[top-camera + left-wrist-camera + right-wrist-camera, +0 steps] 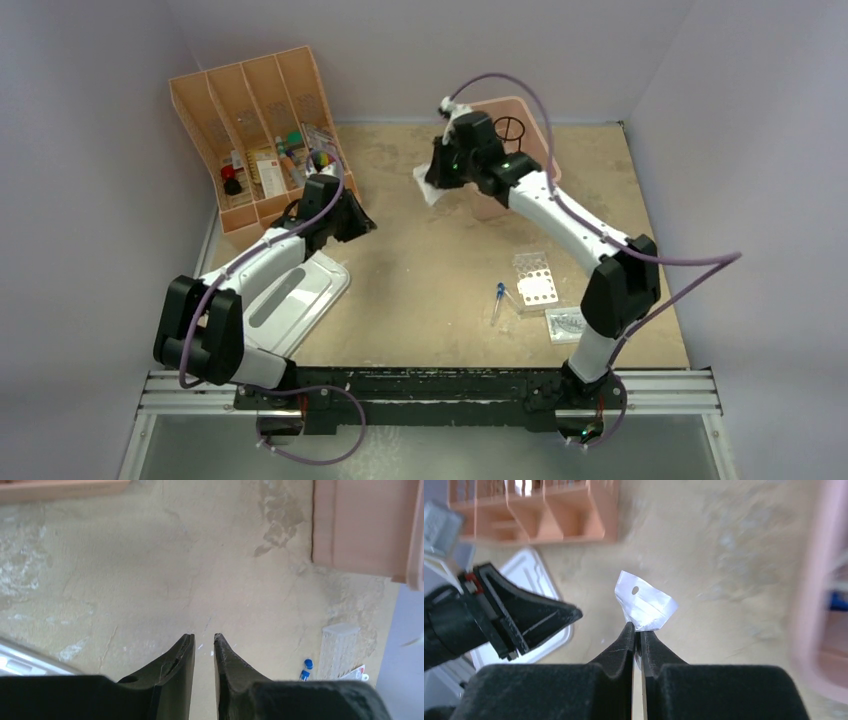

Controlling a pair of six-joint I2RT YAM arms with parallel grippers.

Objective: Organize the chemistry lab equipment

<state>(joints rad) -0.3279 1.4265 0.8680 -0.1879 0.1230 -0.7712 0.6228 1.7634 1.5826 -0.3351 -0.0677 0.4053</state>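
While the right claw (637,630) pinches a clear packet (644,606) by its edge above the surface (734,555), apparently for carrying to storage, the left claw (204,639) waits slightly parted and empty.

Light: bright, soft and even, from overhead; the walls take a lilac cast in the top view.
Shadows: faint and short, under both arms on the table (430,290).
Glare: a mild sheen on the white tray (300,295) near the table's left edge.
Right wrist blur: pink tub (819,605) and orange divided tray (534,515) smeared; clear packet (644,607) sharper.
Left wrist: table texture crisp; left gripper (204,639) dark, underexposed.
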